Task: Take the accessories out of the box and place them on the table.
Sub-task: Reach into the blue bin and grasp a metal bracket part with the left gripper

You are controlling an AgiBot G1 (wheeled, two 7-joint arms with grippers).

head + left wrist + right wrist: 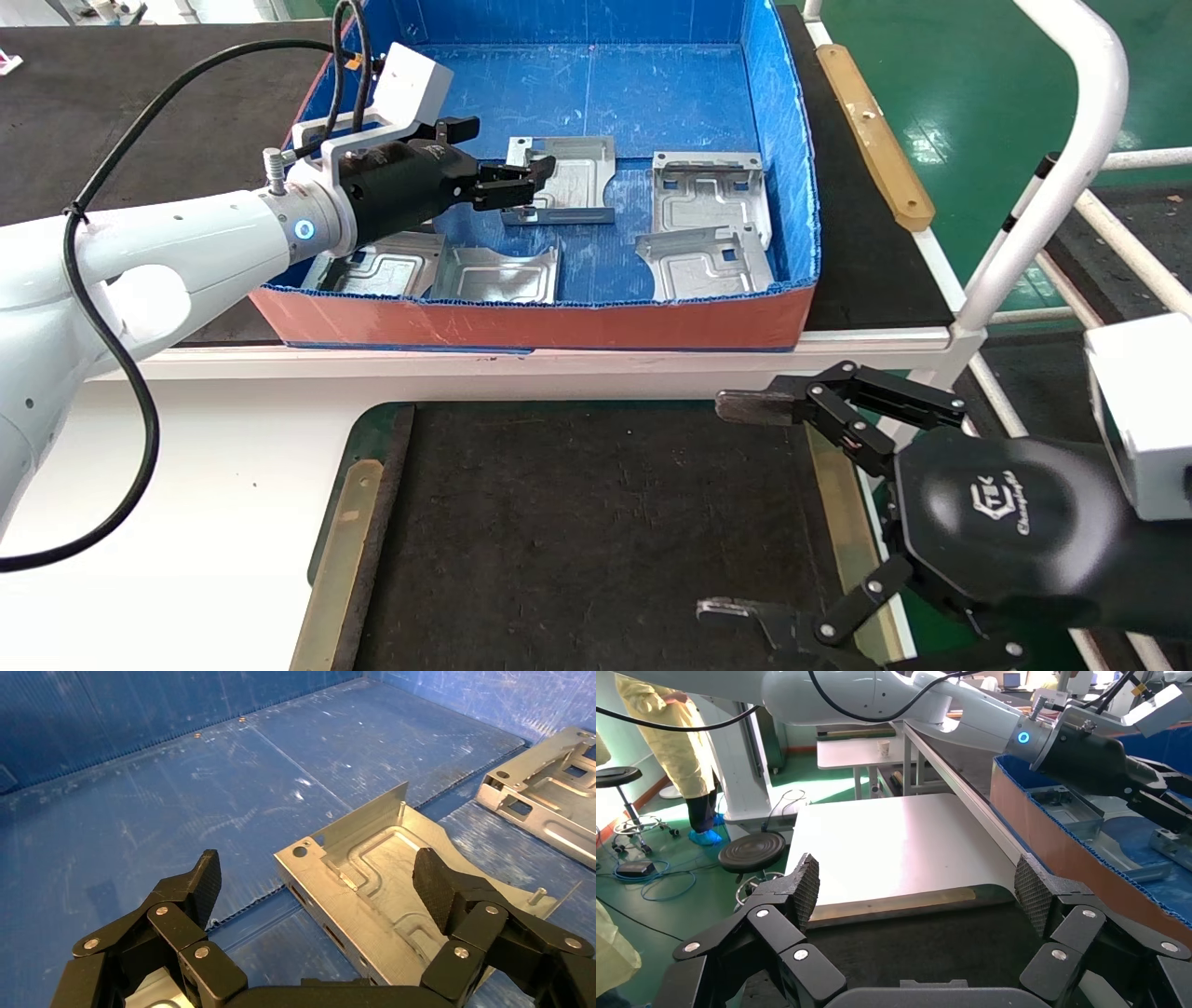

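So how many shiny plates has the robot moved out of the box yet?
None that show: the black mat holds no plates. Five plates lie in the box. The left gripper, fingers open, hangs over the middle plate. The right gripper waits open above the mat. All five remain.

place: I read this as a factory floor or industrial robot test workshop, not a home or office
floor: green glossy epoxy coating, typical shop floor
parts: I see stamped sheet-metal plates, unfinished silver, lying loose in a corrugated-plastic tote, blue inside and orange-red outside
benches: white-framed table, black rubbery mat edged with tan wooden strips
frame: white tubular rail beside the bench
people: someone in a yellow work coat and blue shoe covers
seating: black round shop stools
clutter: cables on the floor, more white tables farther back
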